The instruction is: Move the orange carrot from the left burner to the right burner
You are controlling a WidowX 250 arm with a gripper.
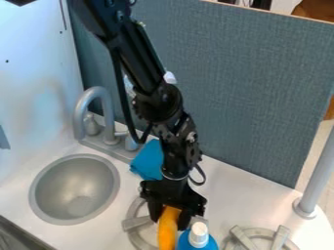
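My gripper (171,216) hangs low over the left stove burner (135,236), near the bottom of the camera view. It is shut on a long yellow-orange object (168,232), with a black finger against each side of its upper end. The object's lower part runs down to the bottom edge of the view. Close on its right stands a blue bottle (198,242) with a white cap. A blue cloth (148,160) lies behind and to the left of the gripper, partly hidden by the arm.
A round metal sink (74,189) is on the left, with a grey faucet (81,113) behind it. Another burner (267,234) sits at the lower right. A grey post (318,178) rises at the right edge, and a blue-grey panel (248,83) stands behind the counter.
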